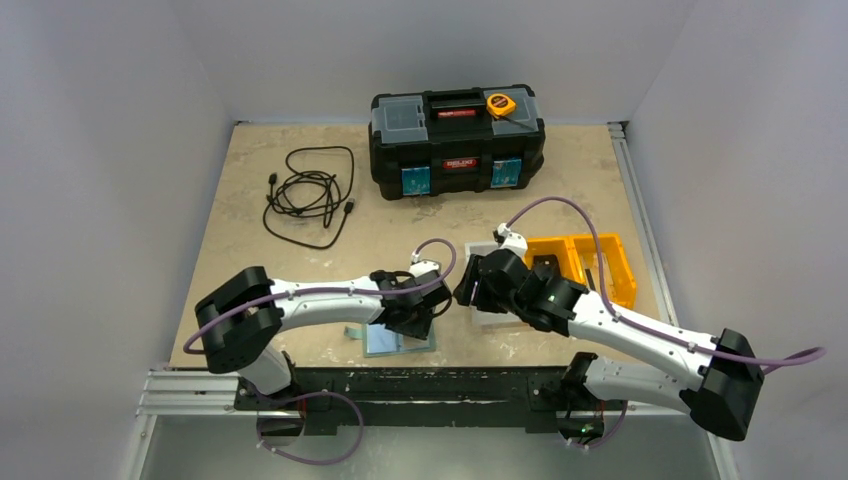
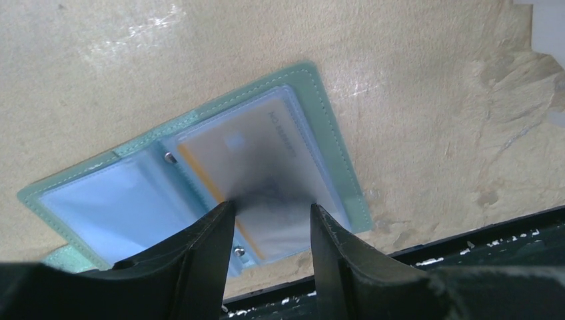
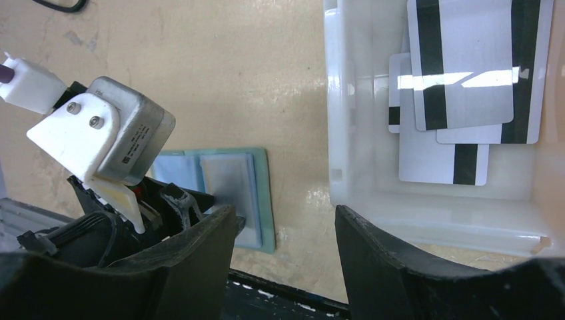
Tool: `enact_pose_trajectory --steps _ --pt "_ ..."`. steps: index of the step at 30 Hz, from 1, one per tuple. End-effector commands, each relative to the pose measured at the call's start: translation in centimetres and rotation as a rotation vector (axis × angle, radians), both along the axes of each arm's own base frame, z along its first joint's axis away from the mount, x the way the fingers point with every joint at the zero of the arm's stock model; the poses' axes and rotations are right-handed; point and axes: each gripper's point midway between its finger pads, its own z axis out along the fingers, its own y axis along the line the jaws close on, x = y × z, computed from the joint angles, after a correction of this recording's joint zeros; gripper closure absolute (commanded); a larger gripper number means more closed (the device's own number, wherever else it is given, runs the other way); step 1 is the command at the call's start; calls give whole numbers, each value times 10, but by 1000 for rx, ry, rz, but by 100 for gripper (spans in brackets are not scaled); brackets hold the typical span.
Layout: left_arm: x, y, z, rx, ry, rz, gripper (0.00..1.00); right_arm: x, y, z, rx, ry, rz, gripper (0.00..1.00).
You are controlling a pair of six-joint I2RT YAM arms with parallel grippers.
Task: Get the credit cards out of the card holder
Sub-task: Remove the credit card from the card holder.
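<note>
Left claw (image 2: 272, 208) (jaws apart) hangs angled over open card holder (image 2: 133, 193).

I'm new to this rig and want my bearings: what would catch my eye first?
The open left gripper hangs over a flat teal-green card holder lying open at the near edge of the table, a pale card showing in one clear pocket. To its right, a white plastic bin holds white cards with black stripes; a black plastic toolbox sits at the far edge.

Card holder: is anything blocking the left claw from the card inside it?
Nothing loose does. The left gripper is open over the card holder; only the holder's own clear sleeve covers the card.
</note>
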Motion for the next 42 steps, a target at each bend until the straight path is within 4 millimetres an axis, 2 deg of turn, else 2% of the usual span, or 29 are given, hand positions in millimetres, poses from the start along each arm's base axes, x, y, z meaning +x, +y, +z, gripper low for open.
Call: enact_pose_trajectory --steps 1,5,9,11,15,21,25,28,35,42 --pt "5 -14 -5 -35 -32 -11 55 3 -4 -1 -5 -8 -30 43" --pt "3 -5 -19 17 -27 7 57 3 -1 -3 -9 -2 -18 43" --pt "2 8 -30 88 -20 37 68 2 2 -6 -13 8 -5 43" --pt "1 12 -34 102 -14 45 78 2 3 -8 -17 16 2 44" --pt "0 9 -29 63 -16 53 90 2 7 -14 -20 23 12 44" --pt "3 4 -6 -41 -38 66 99 -7 38 -20 38 49 135 49" --pt "7 0 15 -174 -68 88 100 -14 54 -25 34 70 179 58" --pt "9 1 25 -232 -78 93 100 -17 60 -29 24 79 188 61" --pt "9 1 37 -341 -72 117 100 -17 68 -20 35 62 202 62" --pt "11 6 38 -437 -65 174 100 -20 83 -39 13 95 229 69"
